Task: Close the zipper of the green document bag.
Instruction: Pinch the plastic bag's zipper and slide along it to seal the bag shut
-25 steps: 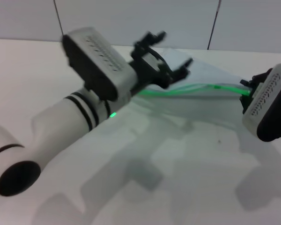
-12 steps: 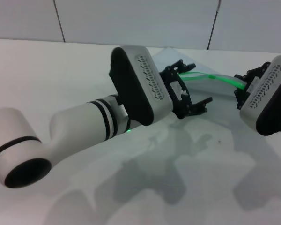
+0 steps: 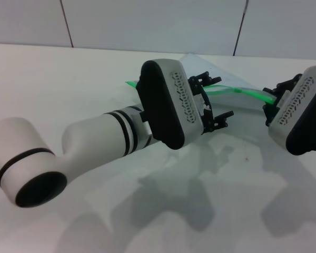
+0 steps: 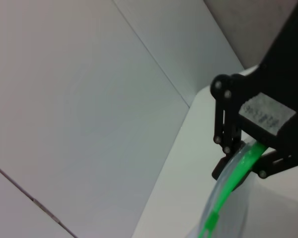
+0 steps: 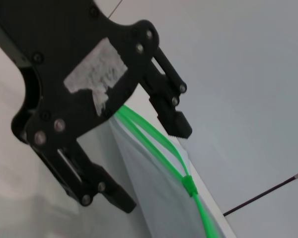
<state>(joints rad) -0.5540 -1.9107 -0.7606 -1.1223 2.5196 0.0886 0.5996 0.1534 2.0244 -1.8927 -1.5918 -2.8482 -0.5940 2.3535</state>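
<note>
The green document bag (image 3: pixel 231 79) is a pale translucent pouch held partly off the white table. Its zipper (image 3: pixel 242 94) runs as a bright green strip from the far left to my right gripper (image 3: pixel 269 105), which is shut on its right end. The left wrist view shows that grip (image 4: pixel 241 166) closely. My left gripper (image 3: pixel 217 96) stands open at the middle of the strip, one finger on each side of it. In the right wrist view the strip passes between the left gripper's fingers (image 5: pixel 171 124). There the small green slider (image 5: pixel 188 186) sits where two green lines join into one.
The white table (image 3: pixel 68 68) stretches around the bag, with a pale panelled wall (image 3: pixel 147 21) behind it. My left arm's thick white forearm (image 3: pixel 95 142) lies across the middle of the table.
My left arm swung right and rolled over, carrying its open gripper from above the bag's left part to the middle of the zipper. The right gripper held its place.
</note>
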